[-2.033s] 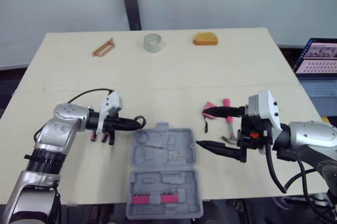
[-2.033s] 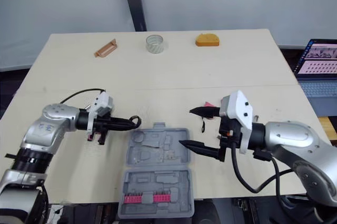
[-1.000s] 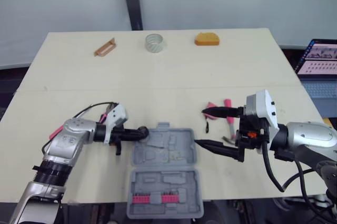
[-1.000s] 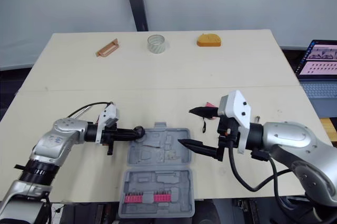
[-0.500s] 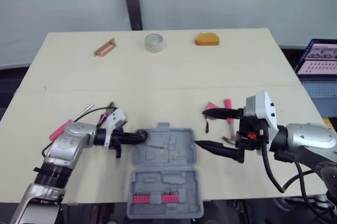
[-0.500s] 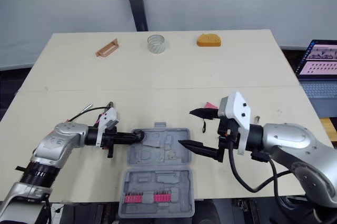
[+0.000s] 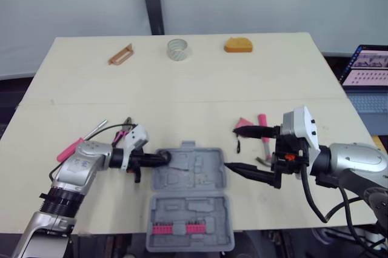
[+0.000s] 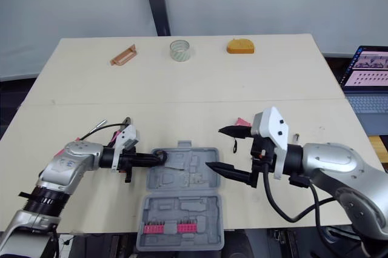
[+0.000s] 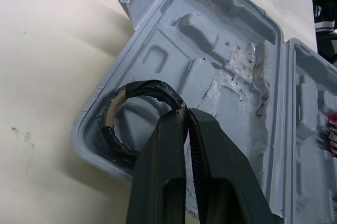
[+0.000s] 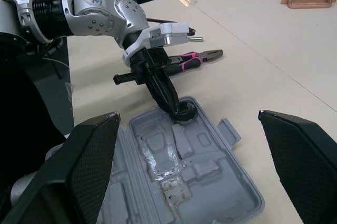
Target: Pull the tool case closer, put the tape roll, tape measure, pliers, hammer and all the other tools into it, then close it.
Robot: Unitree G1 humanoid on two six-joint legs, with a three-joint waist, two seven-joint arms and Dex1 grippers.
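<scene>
Tape roll, a black ring with a brown card core [image 9: 109, 135], has travelled with the left gripper [image 7: 156, 158] from the bare table into the nearest corner recess of the open grey moulded-plastic tool case [image 7: 193, 174]. It sits at the fingertips, its rim pinched between the clamped black fingers, and appears to rest in the recess, so letting go looks like the next step. The right gripper [image 7: 231, 147], spread wide and empty, has stayed across the case from the left one. Pink-handled pliers [image 10: 190, 59] lie just behind the left wrist.
</scene>
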